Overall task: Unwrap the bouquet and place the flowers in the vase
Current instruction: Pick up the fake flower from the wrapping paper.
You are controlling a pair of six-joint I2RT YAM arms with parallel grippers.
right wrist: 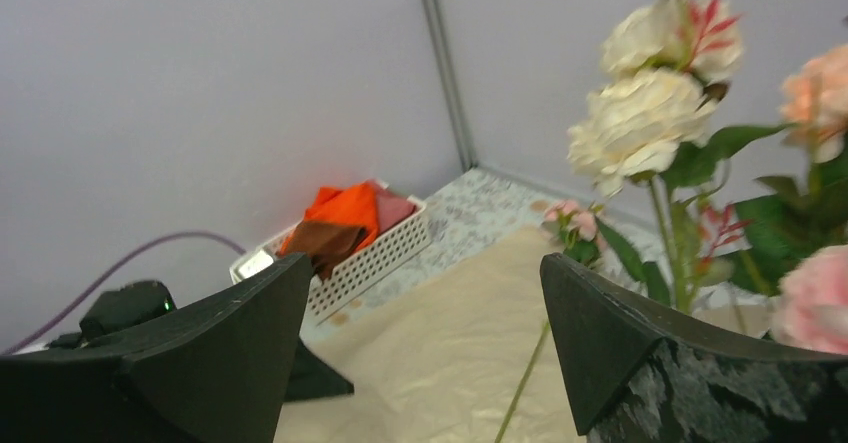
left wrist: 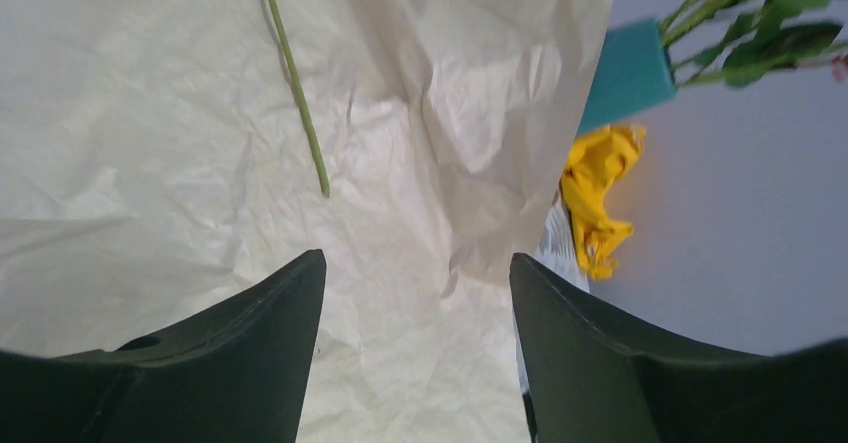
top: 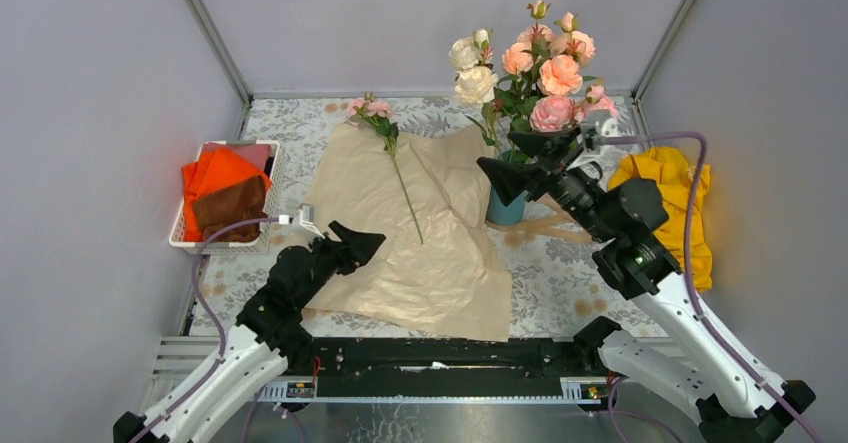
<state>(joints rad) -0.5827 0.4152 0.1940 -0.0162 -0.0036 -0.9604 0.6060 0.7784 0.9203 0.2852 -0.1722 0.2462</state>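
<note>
The left claw (top: 358,240) hangs released and empty over the spread kraft paper (top: 440,263), with one pink rose (top: 400,178) lying on the sheet just ahead of it. The right claw (top: 522,161), also released and empty, sits just above the teal vase (top: 503,210), close beside the flowers (top: 540,73) standing in it.

We are seeing the kraft paper (top: 430,263) lying unwrapped and crinkled, spread out flat. One pink rose (top: 377,110) is lying across it, bloom at the far end and thin green stem pointing toward us. The other flowers (top: 540,73), pink, peach and cream, are standing upright in the teal vase (top: 503,209), which is sitting at the paper's right edge. A tan strip, perhaps the ribbon (top: 560,229), is trailing just right of the vase.
</note>
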